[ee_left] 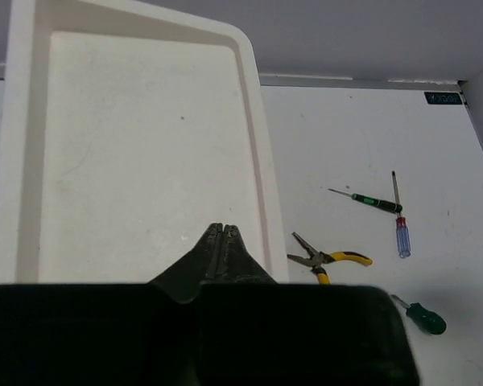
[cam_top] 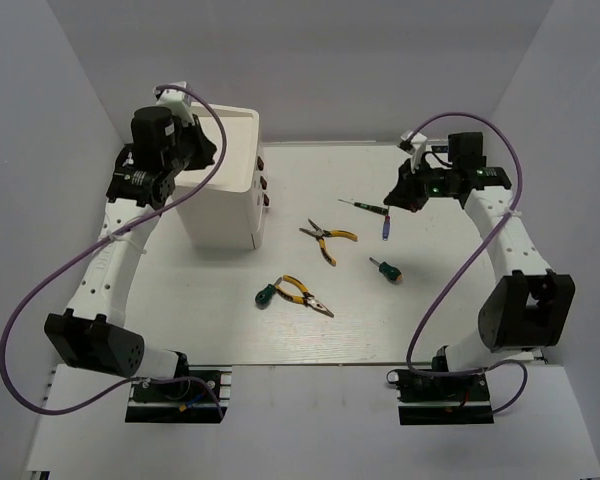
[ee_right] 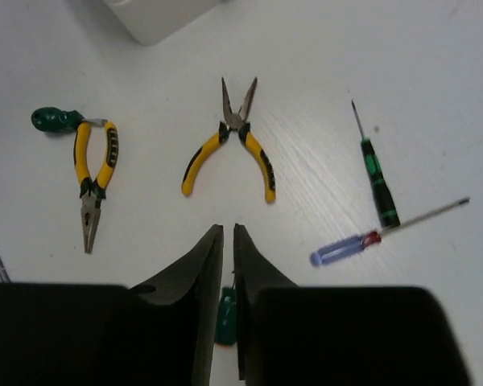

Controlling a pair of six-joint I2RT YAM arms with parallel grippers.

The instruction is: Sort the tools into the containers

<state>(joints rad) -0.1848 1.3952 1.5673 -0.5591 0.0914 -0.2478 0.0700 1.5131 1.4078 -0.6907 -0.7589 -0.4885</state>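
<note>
The box (cam_top: 225, 185) shows its knobbed face edge-on from above. Only three dark knobs (cam_top: 265, 183) stand out, and the seams on that face cannot be made out. From above, the left gripper (ee_left: 223, 234) is masked by its own wrist. Its wrist view places it over the box's recessed top, jaws pressed together with nothing between them. That view frames only four tools. The right gripper (ee_right: 228, 235) hangs over the table (cam_top: 460, 300) above the tools, jaws drawn in to a hairline slit and grasping nothing. Its fingers cover most of one green screwdriver (ee_right: 225, 318) lying below them, and the box is cropped to a corner in that view. Count: six tools, all lying loose on the table to the right of the box. Pliers, two: the far pliers (cam_top: 327, 238) lie alone at mid-table with jaws parted, and the near pliers (cam_top: 308, 294) lie closer to the arm bases. Green screwdrivers, two: the second green screwdriver (cam_top: 265, 295) rests its tip against a near-pliers handle. Thin screwdrivers, two: the dark screwdriver (cam_top: 363, 206) and the purple screwdriver (cam_top: 385, 226) lie near the right gripper, the purple one's shaft against the dark handle's end.
</note>
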